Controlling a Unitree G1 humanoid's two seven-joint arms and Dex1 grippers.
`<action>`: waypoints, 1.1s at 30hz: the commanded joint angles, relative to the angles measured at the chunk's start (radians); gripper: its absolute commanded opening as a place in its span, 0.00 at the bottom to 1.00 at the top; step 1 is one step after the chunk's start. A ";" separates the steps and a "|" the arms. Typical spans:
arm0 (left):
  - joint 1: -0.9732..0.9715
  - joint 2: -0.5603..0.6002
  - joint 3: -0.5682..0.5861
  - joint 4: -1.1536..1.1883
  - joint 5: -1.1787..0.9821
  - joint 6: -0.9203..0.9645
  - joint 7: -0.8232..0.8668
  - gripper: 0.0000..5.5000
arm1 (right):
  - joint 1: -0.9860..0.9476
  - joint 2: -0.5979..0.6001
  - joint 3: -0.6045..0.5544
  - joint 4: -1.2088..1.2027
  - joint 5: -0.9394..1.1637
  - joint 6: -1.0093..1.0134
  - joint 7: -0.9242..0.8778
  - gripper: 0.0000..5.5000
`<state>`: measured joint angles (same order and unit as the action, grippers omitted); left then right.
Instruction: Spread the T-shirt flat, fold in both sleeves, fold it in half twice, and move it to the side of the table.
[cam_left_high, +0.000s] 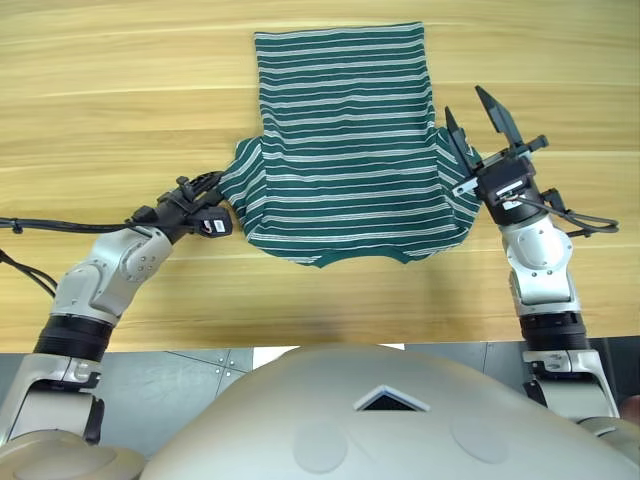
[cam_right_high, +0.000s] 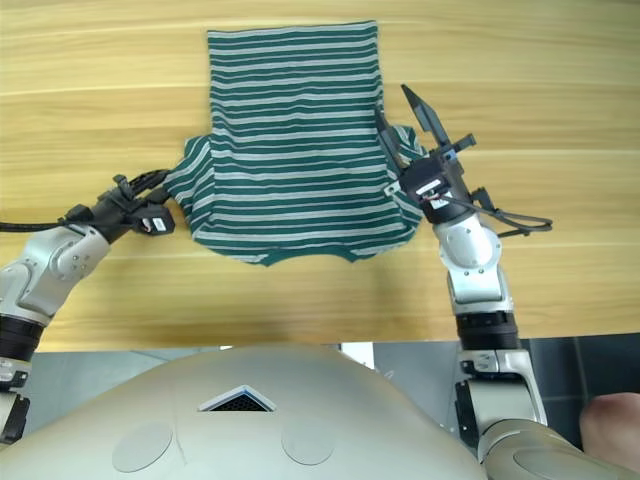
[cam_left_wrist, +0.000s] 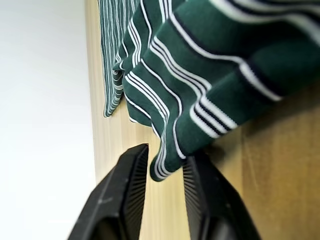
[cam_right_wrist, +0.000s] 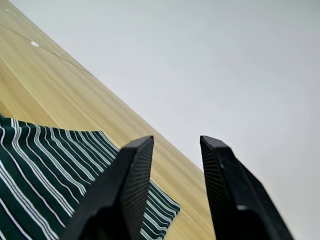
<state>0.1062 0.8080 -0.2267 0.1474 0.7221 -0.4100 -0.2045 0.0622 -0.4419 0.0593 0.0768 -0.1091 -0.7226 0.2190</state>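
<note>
The T-shirt (cam_left_high: 345, 130) is lying face-up and spread out in the middle of the counter (cam_left_high: 120, 90), with its collar end nearest the robot and its hem at the far side. The body panel is lying flat, so the spreading step is judged complete. Both sleeves are projecting outward and neither is folded in. The left gripper (cam_left_wrist: 165, 159) is sitting low at the outer edge of the left sleeve (cam_left_high: 245, 180). Its two fingers are standing apart with the striped sleeve hem hanging between them, and no firm pinch is showing. The right gripper (cam_left_high: 478, 125) is hovering above the right sleeve (cam_left_high: 448, 210) with its fingers partly open, pointing away from the robot and holding nothing. The step in hand is judged to be the sleeve fold, starting on the left side. The task is at an early stage: both sleeve folds, the two halving folds and the move to the side of the counter are not yet done.
</note>
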 joint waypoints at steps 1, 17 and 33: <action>0.033 0.000 -0.044 0.048 0.034 0.033 -0.027 0.12 | 0.004 0.003 -0.006 -0.006 0.009 -0.006 0.015 0.32; 0.047 -0.062 -0.024 0.006 -0.026 0.012 0.075 0.00 | 0.022 0.010 -0.003 0.004 0.022 -0.020 0.038 0.32; -0.026 -0.198 -0.002 -0.058 -0.062 -0.057 0.237 0.00 | 0.009 0.015 0.003 0.036 0.012 -0.027 0.045 0.32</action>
<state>0.1047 0.6227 -0.2182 0.0933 0.6439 -0.4574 0.0215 0.0813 -0.4318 0.0594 0.1045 -0.0972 -0.7463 0.2525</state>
